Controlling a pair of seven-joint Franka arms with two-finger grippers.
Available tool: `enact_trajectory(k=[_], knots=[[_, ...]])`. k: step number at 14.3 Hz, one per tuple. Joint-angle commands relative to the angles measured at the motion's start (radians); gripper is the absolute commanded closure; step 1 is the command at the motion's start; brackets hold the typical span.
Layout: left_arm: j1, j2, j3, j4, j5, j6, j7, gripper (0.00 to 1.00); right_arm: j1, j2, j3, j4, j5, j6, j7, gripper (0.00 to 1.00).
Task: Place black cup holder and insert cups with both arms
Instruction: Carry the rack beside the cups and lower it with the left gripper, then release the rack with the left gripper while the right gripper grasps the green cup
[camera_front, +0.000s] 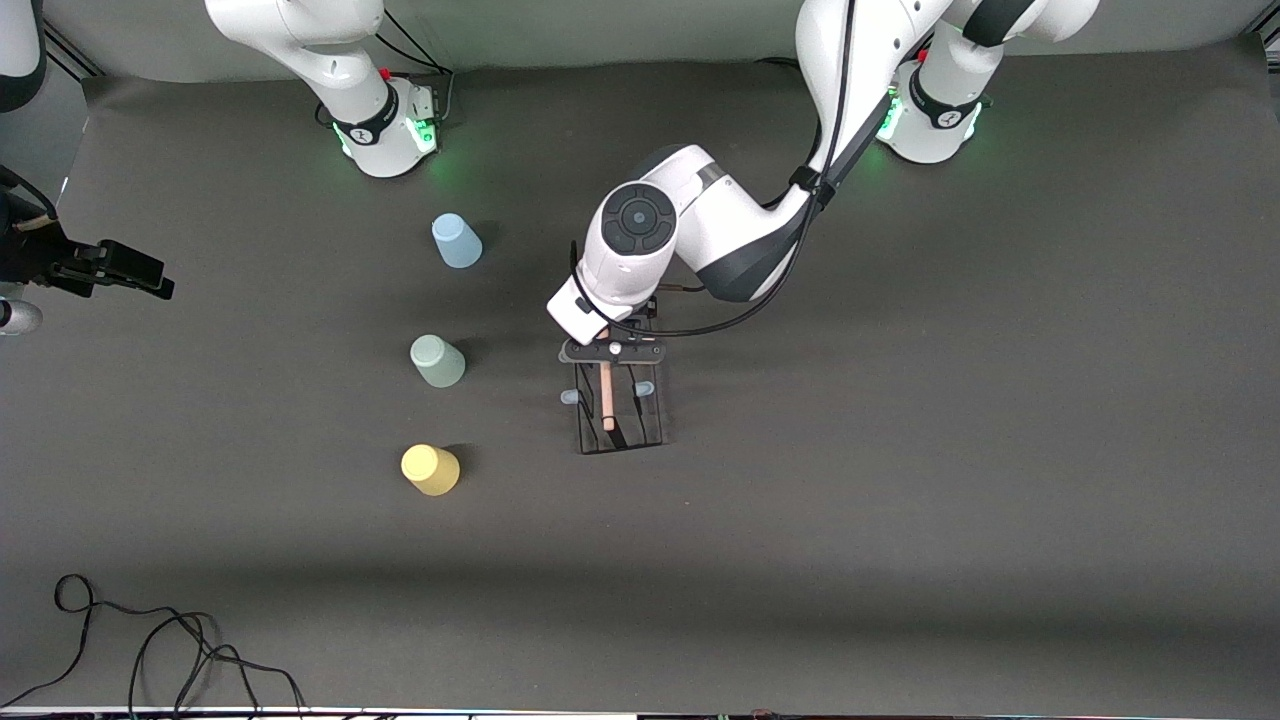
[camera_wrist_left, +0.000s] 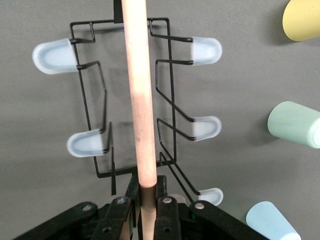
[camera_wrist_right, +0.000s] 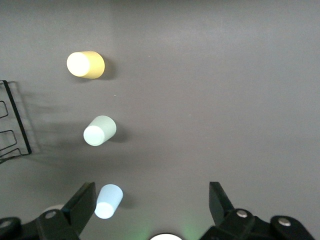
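Note:
The black cup holder (camera_front: 620, 447) is in the middle of the table, with its wooden rod (camera_front: 606, 395) running level. I cannot tell whether its base touches the table. My left gripper (camera_front: 610, 350) is over it, shut on the rod. The left wrist view shows the gripper (camera_wrist_left: 148, 187), the rod (camera_wrist_left: 140, 100) and the pale capped prongs (camera_wrist_left: 55, 56). The blue cup (camera_front: 456, 241), green cup (camera_front: 437, 361) and yellow cup (camera_front: 430, 470) stand in a row toward the right arm's end. My right gripper (camera_front: 130, 272) waits high up, open and empty (camera_wrist_right: 150, 205).
The right wrist view shows the yellow cup (camera_wrist_right: 86, 64), green cup (camera_wrist_right: 99, 130), blue cup (camera_wrist_right: 108, 201) and one edge of the rack (camera_wrist_right: 19, 120). A loose black cable (camera_front: 150, 650) lies at the table's front corner. The green-lit arm bases (camera_front: 385, 130) stand along the back.

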Motion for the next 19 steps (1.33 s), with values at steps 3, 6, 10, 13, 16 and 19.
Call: enact_trajectory(k=[3, 6, 10, 13, 16, 19], knots=[[-0.012, 0.025, 0.004, 0.034, 0.004, 0.013, 0.026, 0.8, 0.13, -0.016, 0.006, -0.07, 0.04, 0.061, 0.239, 0.0], [-0.024, 0.025, 0.005, 0.033, 0.021, 0.037, 0.026, 0.0, 0.208, -0.027, 0.006, -0.186, 0.05, 0.192, 0.342, 0.0], [0.051, -0.082, 0.005, 0.04, 0.01, -0.007, 0.03, 0.0, 0.258, -0.02, 0.006, -0.321, 0.074, 0.334, 0.407, 0.0], [0.164, -0.213, -0.004, 0.033, 0.016, -0.14, 0.082, 0.0, 0.259, -0.024, 0.008, -0.468, 0.083, 0.491, 0.41, 0.0], [0.336, -0.323, 0.004, 0.025, 0.024, -0.379, 0.22, 0.0, 0.259, 0.002, 0.008, -0.576, 0.137, 0.638, 0.41, 0.0], [0.462, -0.376, 0.022, 0.002, 0.083, -0.514, 0.436, 0.0, 0.261, 0.051, 0.008, -0.623, 0.139, 0.72, 0.41, 0.0]])
